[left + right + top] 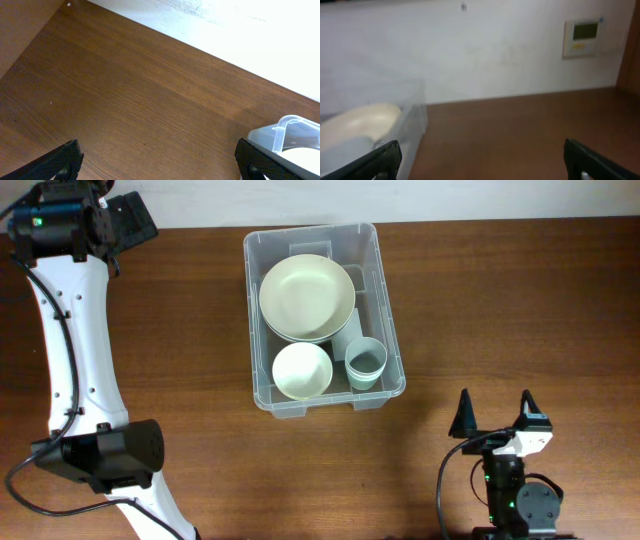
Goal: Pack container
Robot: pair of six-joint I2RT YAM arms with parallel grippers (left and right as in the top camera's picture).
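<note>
The clear plastic container [385,330] stands at the table's middle back. It holds a large cream bowl [306,297], a small cream bowl [301,370] and a pale grey cup [366,361]. My left gripper [128,222] is at the far left back corner, open and empty, well left of the container; its wrist view shows the container's corner [287,131] at the right edge. My right gripper [494,414] is open and empty at the front right, apart from the container. Its wrist view shows the container's wall [414,120] and the large bowl [362,120] at left.
The white left arm [75,350] runs down the left side of the table, its base at the front left. A white wall [480,55] with a small panel [583,36] lies behind the table. Bare wood [520,300] lies right of the container.
</note>
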